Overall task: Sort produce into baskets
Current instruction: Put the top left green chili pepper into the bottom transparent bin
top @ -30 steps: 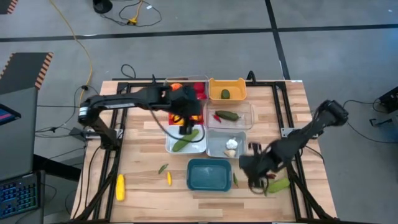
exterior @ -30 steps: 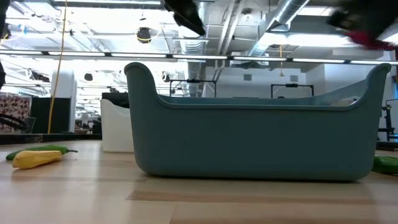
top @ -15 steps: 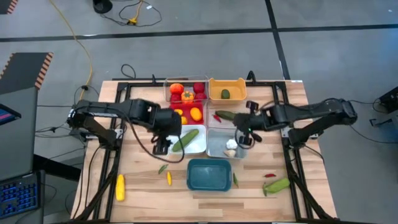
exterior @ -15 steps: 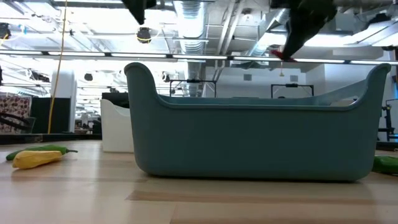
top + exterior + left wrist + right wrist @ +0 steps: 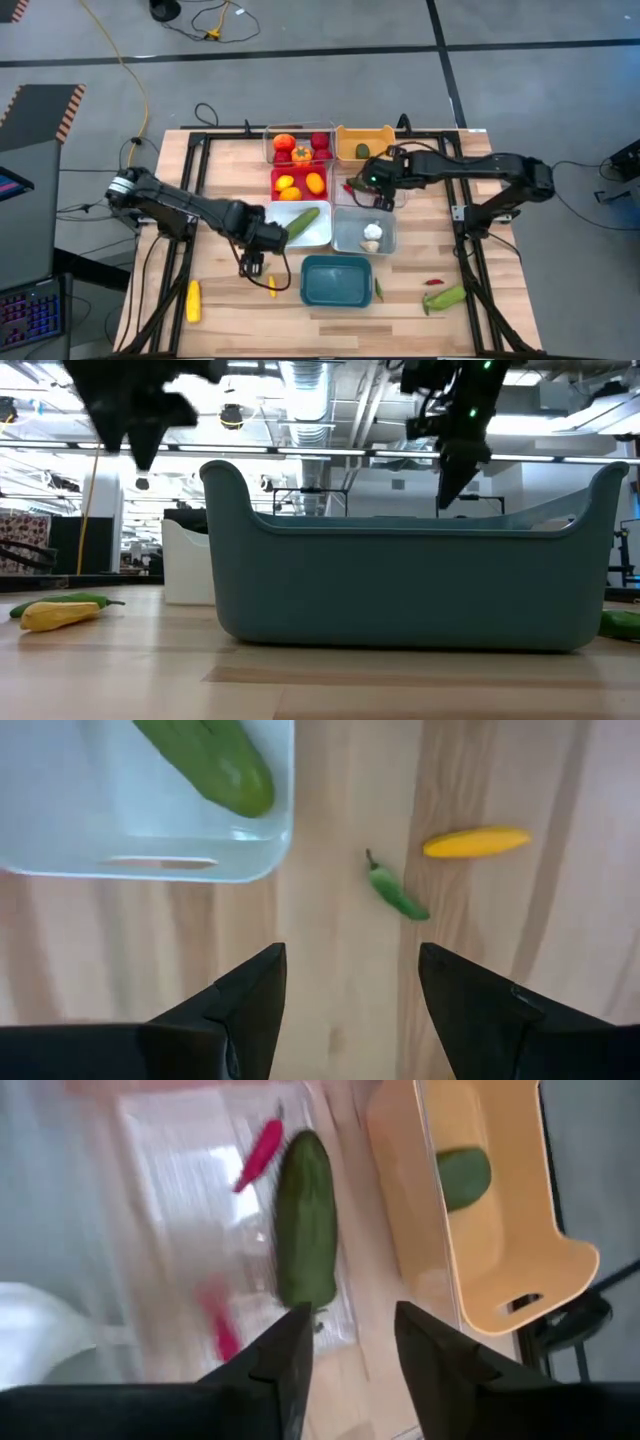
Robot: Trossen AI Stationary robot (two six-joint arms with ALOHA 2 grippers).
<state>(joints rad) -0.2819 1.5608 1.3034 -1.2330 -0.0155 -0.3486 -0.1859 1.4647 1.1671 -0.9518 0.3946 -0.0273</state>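
My right gripper (image 5: pixel 370 181) (image 5: pixel 350 1342) stands open above the clear basket (image 5: pixel 392 196), which holds a green cucumber (image 5: pixel 305 1220) and a red chili (image 5: pixel 258 1152). A second red chili (image 5: pixel 222 1332) shows blurred over that basket's floor, clear of the fingers. My left gripper (image 5: pixel 250 264) (image 5: pixel 350 982) hangs open, pointing down over bare table just near of the white basket (image 5: pixel 200 868) with its cucumber (image 5: pixel 205 758). A small green chili (image 5: pixel 396 892) and a yellow one (image 5: pixel 476 842) lie on the wood just beyond its fingers.
Tomatoes fill the far clear basket (image 5: pixel 270 140). Orange fruits lie in the red one (image 5: pixel 274 180), a green piece in the orange one (image 5: pixel 385 133), garlic in the pale one (image 5: pixel 350 240). The teal basket (image 5: pixel 336 281) stands near. Corn (image 5: pixel 193 300), a green chili (image 5: pixel 378 290), a red chili (image 5: pixel 433 282) and a cucumber (image 5: pixel 447 297) lie loose.
My right gripper has swung from the table's near right toward the far edge, over the clear basket, carrying a red chili; the chili no longer shows at its fingertips. My left gripper has come down and toward the near edge, from over the red and white baskets to the bare wood.
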